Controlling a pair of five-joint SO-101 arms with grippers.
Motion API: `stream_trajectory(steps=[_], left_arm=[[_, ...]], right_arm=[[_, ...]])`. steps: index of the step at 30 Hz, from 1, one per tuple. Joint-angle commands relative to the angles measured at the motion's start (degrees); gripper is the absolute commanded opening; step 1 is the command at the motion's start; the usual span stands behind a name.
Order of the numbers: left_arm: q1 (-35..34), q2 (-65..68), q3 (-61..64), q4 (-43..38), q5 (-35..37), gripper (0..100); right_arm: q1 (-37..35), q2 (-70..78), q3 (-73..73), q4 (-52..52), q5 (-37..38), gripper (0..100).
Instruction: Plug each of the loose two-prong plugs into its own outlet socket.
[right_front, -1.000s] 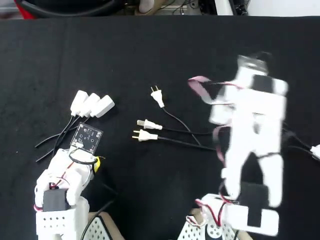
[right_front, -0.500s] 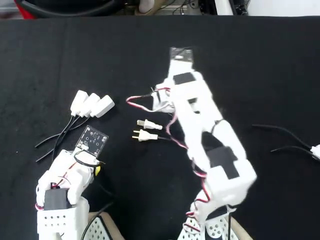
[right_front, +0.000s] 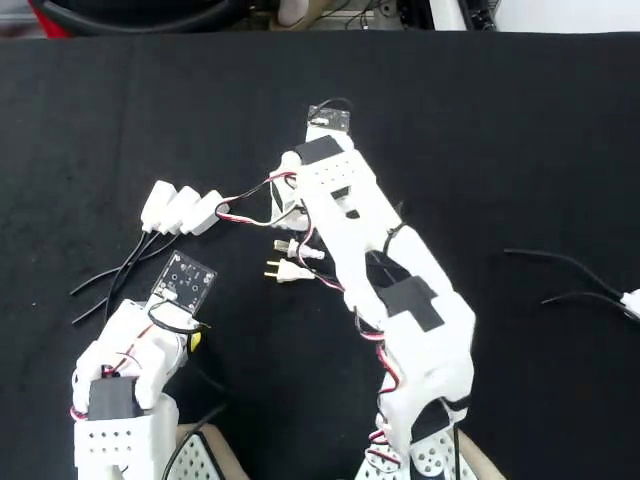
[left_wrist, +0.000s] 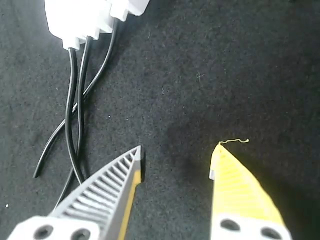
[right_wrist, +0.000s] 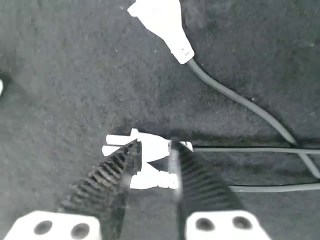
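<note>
White two-prong plugs on black cords are laid side by side just short of the middle of the black cloth-covered table, with their prongs turned toward 9 o'clock. Nearest the arm bases, at 7 o'clock, the left gripper is poised low over bare cloth. Its grey and yellow fingers are spread wide and nothing is grasped. Beyond it, at the middle, the right gripper is set over the farther plug of the pair. Its dark fingers are parted only narrowly, one toward each end of the plug's body, and whether the plug is touched cannot be told. At 10 o'clock from the pair, three white plastic outlet sockets are lined up touching one another, with their own black leads trailing toward 7 o'clock. A third white plug is seen farther off, apart from the pair.
</note>
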Motion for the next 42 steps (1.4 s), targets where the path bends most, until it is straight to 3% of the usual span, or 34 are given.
stream_trajectory(steps=[1,11,23,39,42], left_arm=[[-0.4,-0.4,-0.4,0.2,-0.4,23],[-0.4,-0.4,-0.4,0.1,-0.4,23],[-0.4,-0.4,-0.4,-0.1,-0.4,23],[-0.4,-0.4,-0.4,0.0,-0.4,23],[-0.4,-0.4,-0.4,0.0,-0.4,23]], right_arm=[[-0.6,1.6,-4.9,0.4,-6.6,6.3],[-0.4,4.7,-5.9,0.8,-16.9,14.6],[-1.0,4.9,-7.3,6.2,-17.1,18.7],[-9.5,12.4,-6.3,4.3,-19.9,18.3],[-10.2,12.8,-6.3,4.3,-19.5,13.9]])
